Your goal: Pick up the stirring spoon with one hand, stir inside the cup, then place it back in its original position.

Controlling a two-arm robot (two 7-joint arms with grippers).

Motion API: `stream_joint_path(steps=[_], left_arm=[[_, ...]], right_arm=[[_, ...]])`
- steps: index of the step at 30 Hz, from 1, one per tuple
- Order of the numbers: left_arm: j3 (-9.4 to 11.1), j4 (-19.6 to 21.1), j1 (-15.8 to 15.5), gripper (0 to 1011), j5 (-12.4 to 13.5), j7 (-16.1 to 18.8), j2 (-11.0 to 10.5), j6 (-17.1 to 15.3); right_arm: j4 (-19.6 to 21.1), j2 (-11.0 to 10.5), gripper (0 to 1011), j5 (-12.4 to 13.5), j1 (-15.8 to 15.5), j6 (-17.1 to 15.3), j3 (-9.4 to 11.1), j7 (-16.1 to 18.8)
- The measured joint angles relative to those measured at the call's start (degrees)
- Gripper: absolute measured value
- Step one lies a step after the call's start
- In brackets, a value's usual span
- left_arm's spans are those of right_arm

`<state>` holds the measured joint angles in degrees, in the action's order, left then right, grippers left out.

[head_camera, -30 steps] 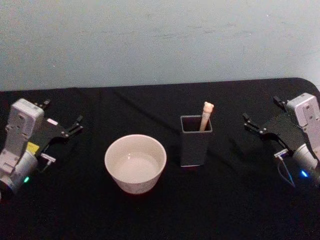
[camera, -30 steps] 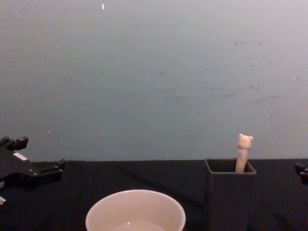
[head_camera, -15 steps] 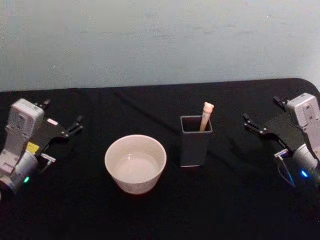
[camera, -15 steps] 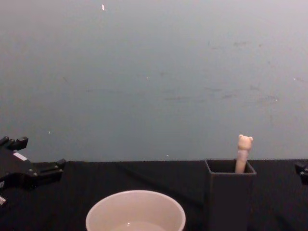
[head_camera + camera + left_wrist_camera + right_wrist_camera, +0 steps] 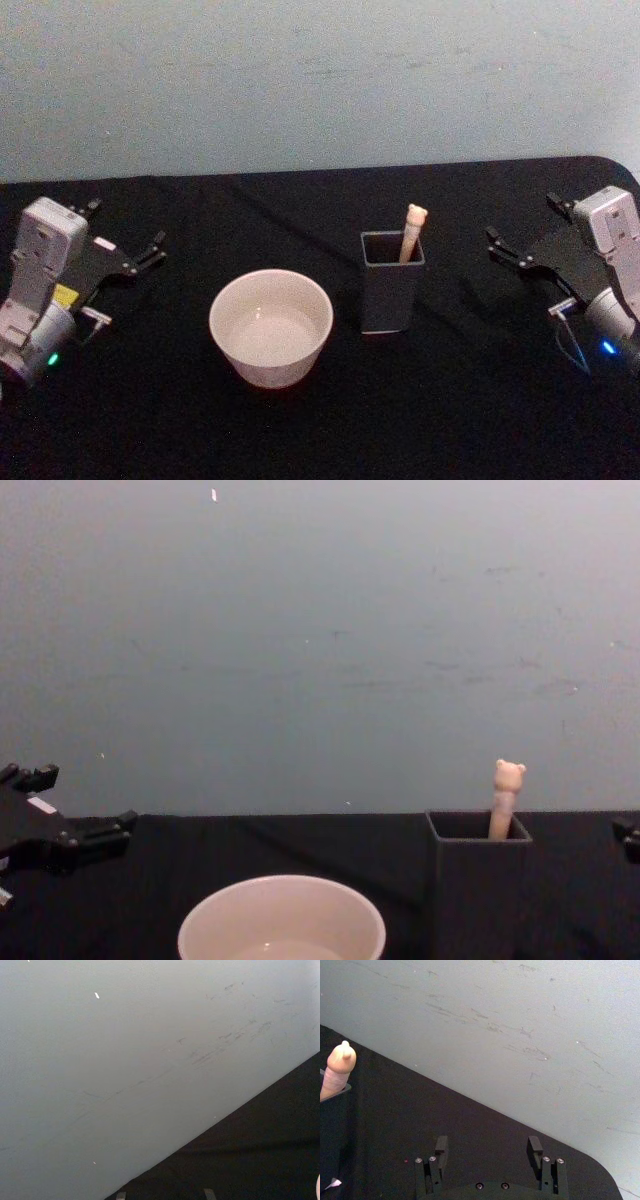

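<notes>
The spoon (image 5: 412,230) stands in the dark square holder (image 5: 388,292), leaning into its far right corner. Only the top of the peach handle and its little bear head clear the rim, so nothing of the task is done yet. The wide cream cup (image 5: 270,325) sits just to the left of the holder, on the black bench (image 5: 450,410). The left gripper (image 5: 123,226) rests at the left edge of the bench and the right gripper (image 5: 524,221) at the right edge. Both are well apart from cup and holder, and each has its jaws spread wide with nothing between them. The likeliest trouble is the pick. So little handle shows that jaws coming in low could strike the holder's rim and tip or shove the tall, narrow box. A shallow pinch on the rounded head could slip. Because the spoon leans, a pull that is not along its line may drag the holder up with it. A reach from the left would have to pass over the cup and could knock it, while a reach from the right has open bench before it. In stirring, pressing the spoon against the wall could push the cup along the cloth. On the return, the spoon's bowl may catch the narrow mouth of the holder.
</notes>
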<state>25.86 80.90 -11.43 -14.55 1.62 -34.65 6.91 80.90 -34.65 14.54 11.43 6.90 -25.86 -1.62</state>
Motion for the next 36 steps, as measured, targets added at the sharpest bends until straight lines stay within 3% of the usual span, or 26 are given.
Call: stream_joint_path(steps=[36], left_arm=[[0.0, 0.0, 0.0, 1001, 0.0, 0.0, 0.0, 0.0]], right_arm=[[0.0, 0.0, 1003, 0.0, 0.0, 0.0, 0.0, 0.0]])
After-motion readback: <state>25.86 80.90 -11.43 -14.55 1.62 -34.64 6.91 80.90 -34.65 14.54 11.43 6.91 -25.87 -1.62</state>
